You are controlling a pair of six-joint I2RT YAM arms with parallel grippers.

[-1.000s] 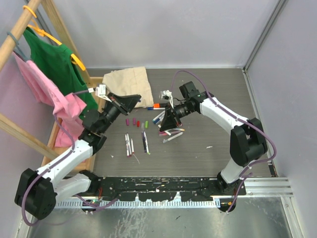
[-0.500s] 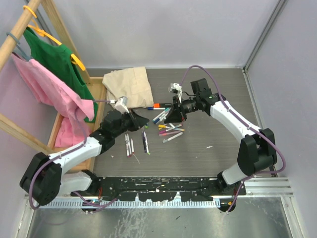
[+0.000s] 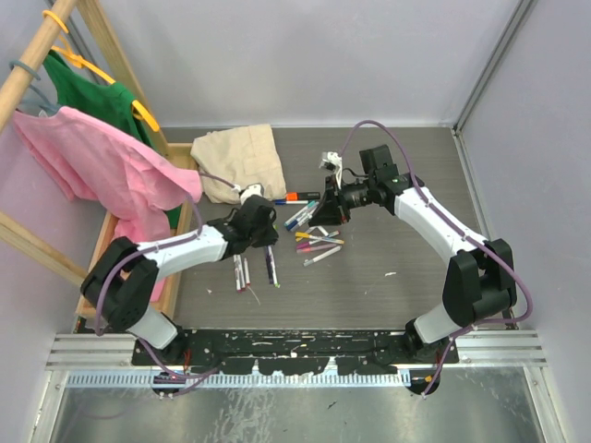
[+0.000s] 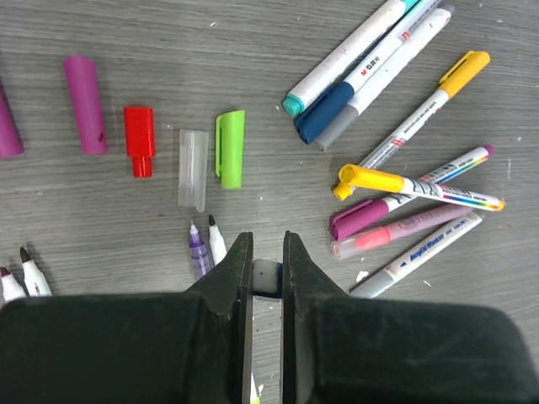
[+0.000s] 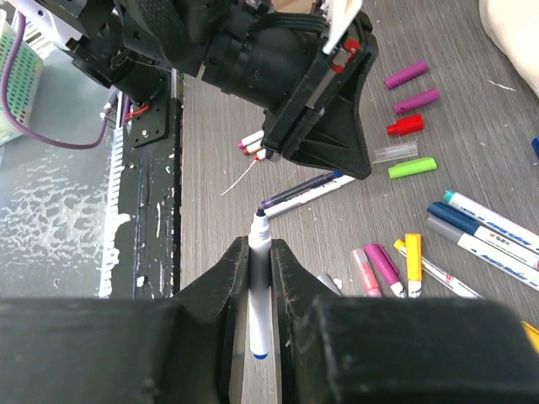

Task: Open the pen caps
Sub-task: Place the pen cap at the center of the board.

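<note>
Loose pen caps lie in a row on the table: purple (image 4: 84,103), red (image 4: 139,140), clear (image 4: 193,168) and green (image 4: 230,148). My left gripper (image 4: 267,241) hovers just below them, shut on a small pale cap (image 4: 267,276) with a blue edge. Uncapped white pens (image 3: 242,272) lie beside it. Capped pens (image 4: 404,189) are piled to the right. My right gripper (image 5: 259,246) is shut on a white pen (image 5: 259,295) whose dark tip is bare. It hangs above the pile (image 3: 314,242), facing the left gripper (image 5: 316,109).
A beige cloth (image 3: 238,159) lies at the back. A black marker with an orange cap (image 3: 297,196) rests near it. A wooden rack (image 3: 37,46) with pink (image 3: 102,161) and green (image 3: 102,97) garments stands at the left.
My left gripper has come almost straight down over the row of caps. The pink garment has spread out. My right gripper has stayed almost in place with the pen.
</note>
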